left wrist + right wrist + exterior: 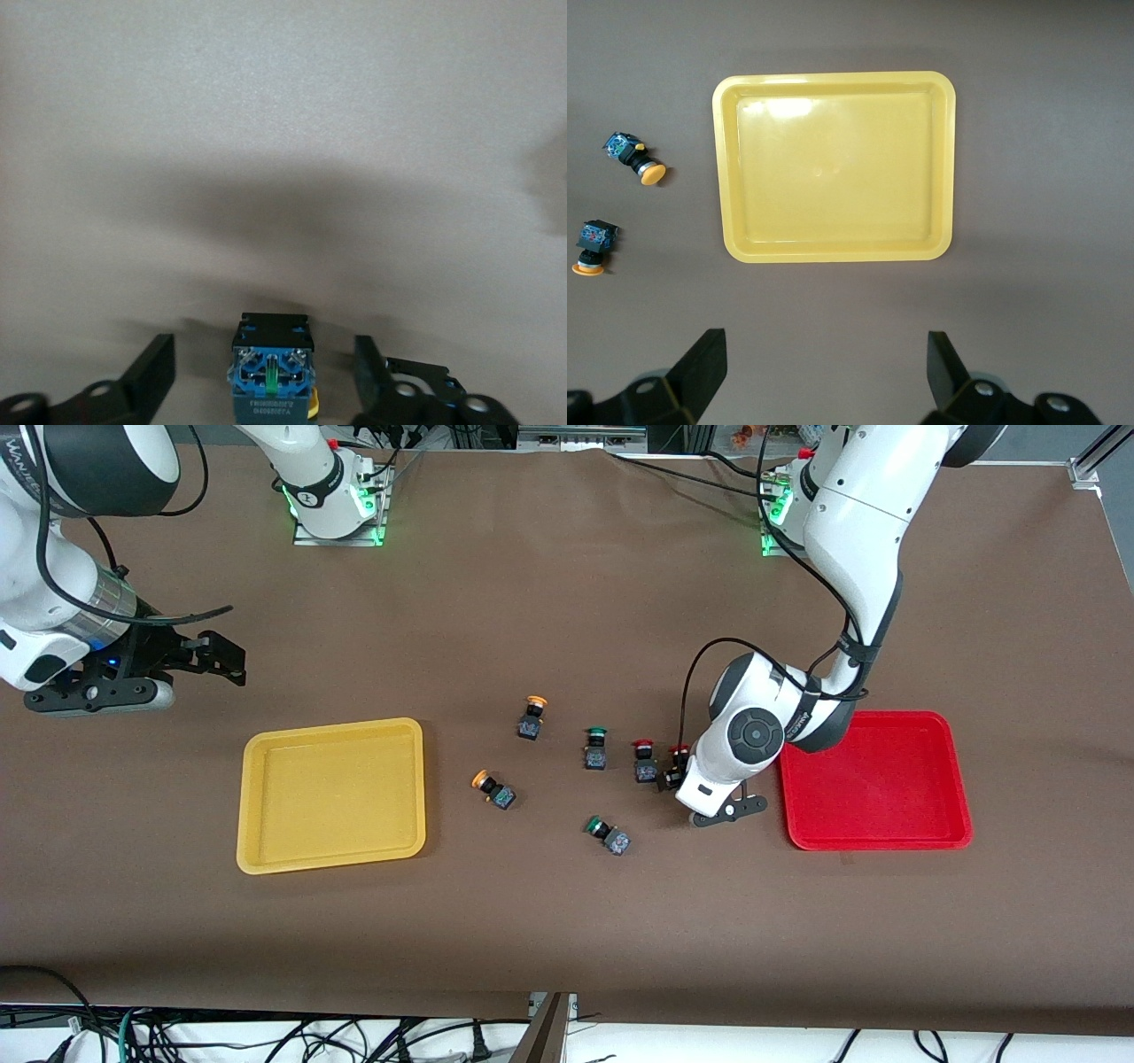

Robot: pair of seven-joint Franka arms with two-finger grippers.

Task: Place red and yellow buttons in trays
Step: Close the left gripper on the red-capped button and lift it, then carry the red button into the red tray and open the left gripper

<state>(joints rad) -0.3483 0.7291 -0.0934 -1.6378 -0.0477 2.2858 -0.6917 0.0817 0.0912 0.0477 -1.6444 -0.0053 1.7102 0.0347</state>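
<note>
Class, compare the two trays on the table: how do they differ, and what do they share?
The yellow tray lies toward the right arm's end of the table; the red tray lies toward the left arm's end. The left arm partly covers the red tray's corner, while the yellow tray is in full view. Both are shallow, rimmed, round-cornered rectangles holding no buttons.

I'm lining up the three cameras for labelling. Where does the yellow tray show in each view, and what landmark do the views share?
Front view: the yellow tray lies toward the right arm's end of the table, empty.
Right wrist view: the same tray fills the middle, seen from above, past the open right hand.
Left wrist view: not in it.
Shared landmark: the two orange-capped buttons beside the tray, and in front, and at the right wrist.
</note>
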